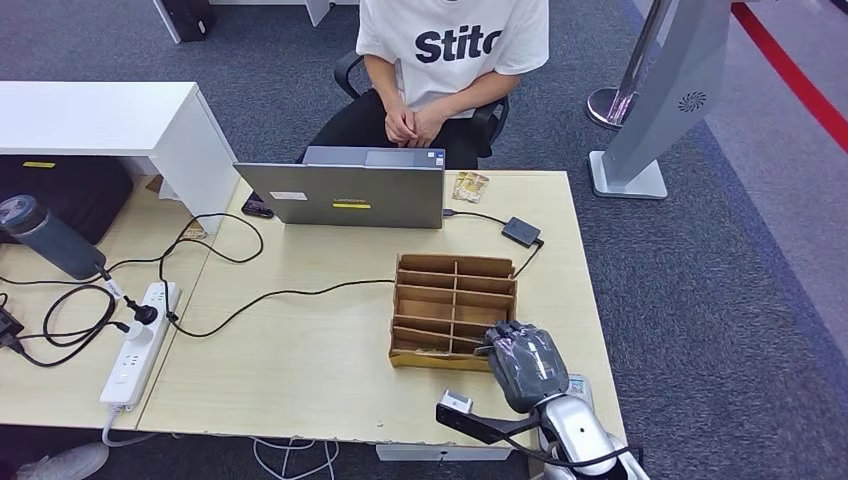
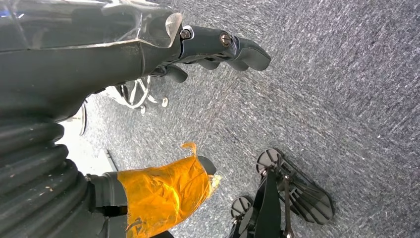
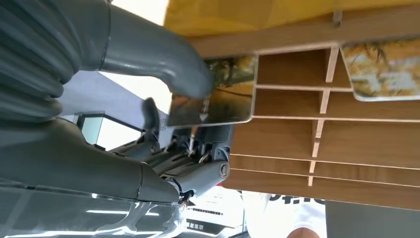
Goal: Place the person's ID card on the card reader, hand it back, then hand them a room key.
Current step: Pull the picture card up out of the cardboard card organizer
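The robot's right hand sits at the near right corner of the wooden card rack on the worktop. Seen from the wrist, a room key is pinched there: the thick grey thumb presses on its face, and the darker fingers lie behind it, at the rack's slots. Another card rests in a neighbouring slot. The left hand hangs over the carpet, fingers loosely apart, holding nothing. A person sits behind the laptop.
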